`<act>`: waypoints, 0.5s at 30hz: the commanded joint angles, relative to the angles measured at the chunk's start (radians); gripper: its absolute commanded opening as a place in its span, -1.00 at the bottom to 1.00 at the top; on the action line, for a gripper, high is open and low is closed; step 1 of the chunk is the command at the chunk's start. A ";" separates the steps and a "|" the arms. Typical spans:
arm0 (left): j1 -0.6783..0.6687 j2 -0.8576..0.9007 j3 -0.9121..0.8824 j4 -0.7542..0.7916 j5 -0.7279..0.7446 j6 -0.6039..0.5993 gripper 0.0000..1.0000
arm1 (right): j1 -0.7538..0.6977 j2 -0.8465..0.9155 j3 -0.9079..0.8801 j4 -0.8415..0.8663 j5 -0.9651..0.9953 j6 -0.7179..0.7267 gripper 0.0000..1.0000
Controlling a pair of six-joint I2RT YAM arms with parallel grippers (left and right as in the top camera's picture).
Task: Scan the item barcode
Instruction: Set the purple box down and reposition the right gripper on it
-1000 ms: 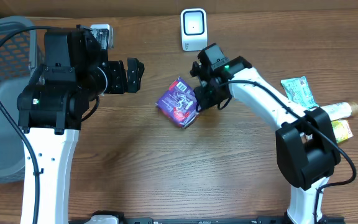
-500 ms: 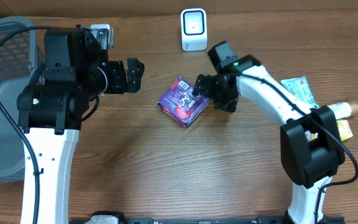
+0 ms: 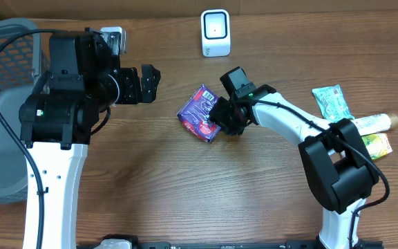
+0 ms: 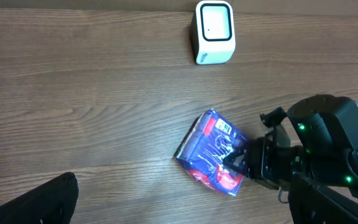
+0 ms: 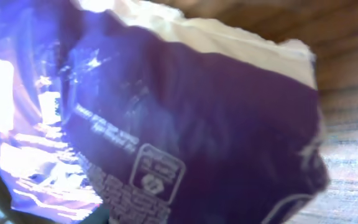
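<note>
Purple packet lies flat on the table, robot-side of the scanner and a touch to its left, well apart from it. The outline is close to square and sits diagonally, one corner aimed roughly at the scanner, so there's no strong long axis to line up on. In the left wrist view a white label patch shows near that scanner-side corner; too small to confirm it's the barcode. Right gripper is robot-side of the scanner and almost in line with it, tips right at the packet's right edge. The packet fills the right wrist view with no fingers visible, so I can't tell if it's pinching or just touching. Left gripper sits well off to the scanner's left, fingers spread wide, holding nothing, clear of the packet. The right arm is clearly nearer, so the pick looks like its job. Key relation: the packet is immediately left of the right gripper and the scanner is beyond both, so the carry runs straight away from the robot, label side turned to the scanner face.
</note>
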 commanded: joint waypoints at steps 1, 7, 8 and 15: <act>0.004 0.003 0.013 0.003 -0.006 -0.014 0.99 | -0.005 -0.028 -0.020 0.002 0.070 -0.109 -0.36; 0.004 0.003 0.013 0.003 -0.006 -0.014 0.99 | -0.037 -0.043 0.074 -0.043 -0.072 -0.610 -0.35; 0.004 0.003 0.013 0.003 -0.006 -0.014 0.99 | -0.041 -0.043 0.101 -0.076 -0.069 -0.713 -0.35; 0.004 0.003 0.013 0.003 -0.006 -0.014 0.99 | -0.061 -0.044 0.195 -0.177 -0.003 -0.925 0.28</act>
